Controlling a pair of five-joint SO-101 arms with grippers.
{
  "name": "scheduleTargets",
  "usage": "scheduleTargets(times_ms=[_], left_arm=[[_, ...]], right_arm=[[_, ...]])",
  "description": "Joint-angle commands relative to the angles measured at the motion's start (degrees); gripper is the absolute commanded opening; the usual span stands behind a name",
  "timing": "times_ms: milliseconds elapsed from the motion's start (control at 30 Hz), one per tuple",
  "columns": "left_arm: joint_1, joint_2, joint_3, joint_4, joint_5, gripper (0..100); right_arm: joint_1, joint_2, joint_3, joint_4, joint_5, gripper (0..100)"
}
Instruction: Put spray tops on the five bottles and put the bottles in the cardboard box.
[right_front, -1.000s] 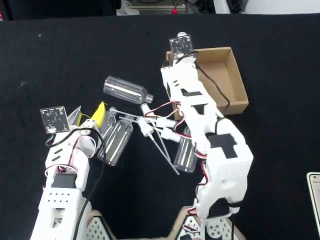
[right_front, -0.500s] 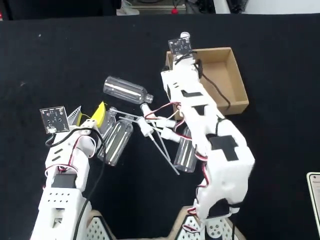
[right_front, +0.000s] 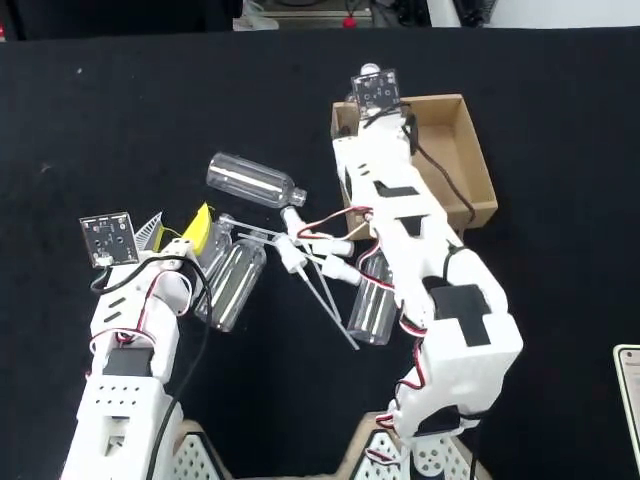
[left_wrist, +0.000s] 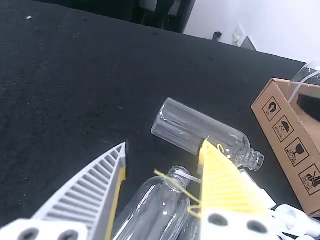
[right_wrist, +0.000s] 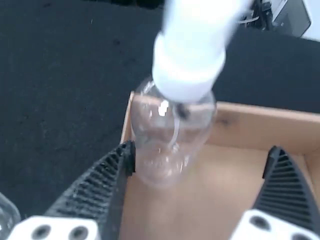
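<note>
Black table (right_front: 120, 110), with my right arm (right_front: 400, 215) stretched out to the far left corner of the cardboard box (right_front: 450, 150) and my left arm (right_front: 130, 350) folded low at the near left. My right gripper (right_wrist: 200, 150) is spread wide, its jaws on either side of a capped bottle (right_wrist: 170, 140) but not closed on it. The bottle is at the box's corner; I cannot tell whether its base rests on the box floor, and its white spray top (right_wrist: 192, 55) is blurred. My left gripper (left_wrist: 164, 145) is likewise open and holds nothing, poised over two uncapped bottles (right_front: 232, 278) lying side by side. Another bare bottle (right_front: 250, 180) lies just beyond them, and a fourth bottle (right_front: 368, 310) is half hidden under my right arm. Loose spray tops (right_front: 295, 255) lie between.
</note>
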Motion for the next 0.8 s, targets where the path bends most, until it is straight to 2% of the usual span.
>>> scheduleTargets(times_ms=[0,400,767], left_arm=[[0.6,-0.6,-0.6,-1.2,-0.8,23],[0.6,-0.7,-0.6,-1.2,-0.8,23],[0.3,-0.7,-0.6,-1.2,-0.8,23]], right_arm=[[0.7,-5.0,-0.2,0.3,0.2,37.1],[0.8,-6.2,1.6,0.4,0.2,37.1],[1.0,-23.3,16.0,0.4,0.2,37.1]])
